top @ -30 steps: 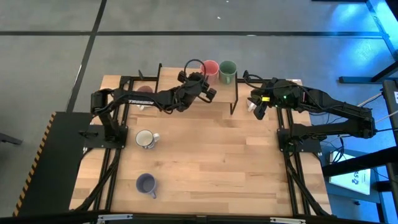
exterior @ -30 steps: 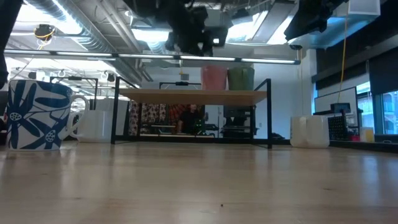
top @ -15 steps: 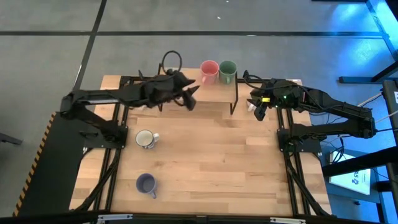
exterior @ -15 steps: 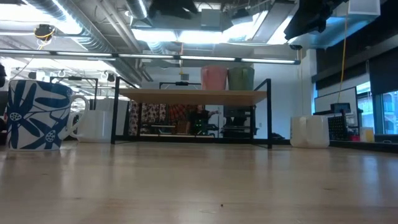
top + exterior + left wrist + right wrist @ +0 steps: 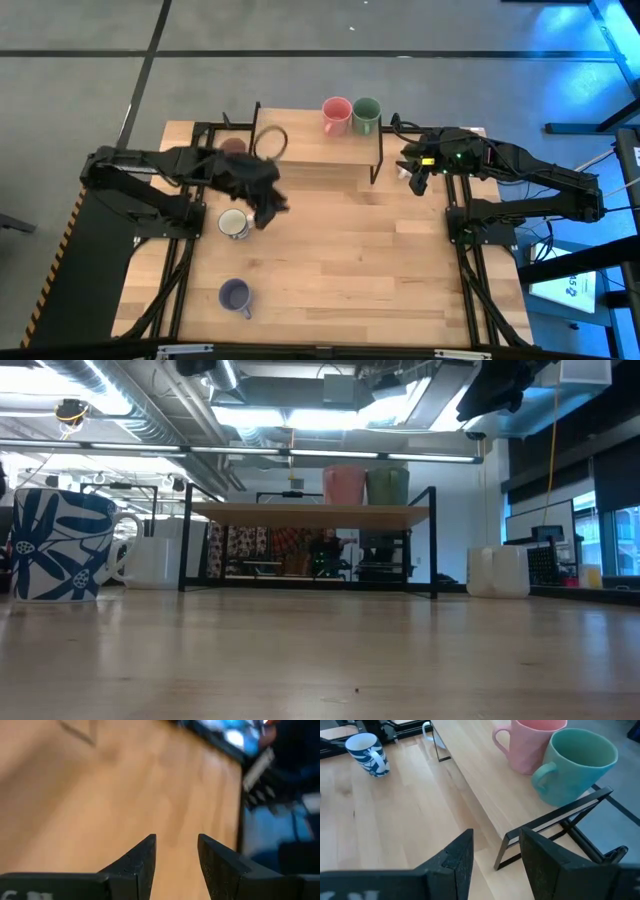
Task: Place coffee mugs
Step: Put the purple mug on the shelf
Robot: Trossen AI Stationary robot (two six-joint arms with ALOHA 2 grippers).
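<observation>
Progress is being judged as partial: a coral pink ceramic mug (image 5: 336, 114) and a green ceramic mug (image 5: 365, 114) are sitting on the wooden shelf (image 5: 320, 146). Above the white blue-patterned mug (image 5: 234, 223), the left claw (image 5: 176, 851) is being held empty, fingers parted. A purple-blue mug (image 5: 235, 295) is waiting on the table (image 5: 350, 260). The right claw (image 5: 495, 850) is being held open beside the shelf.

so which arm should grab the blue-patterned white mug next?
Left, probably: its end effector is moving, open, high above the table on the white mug's side. The right end effector waits past the shelf.

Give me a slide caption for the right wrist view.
Open right tool faces the shelf holding pink mug and green mug.
</observation>
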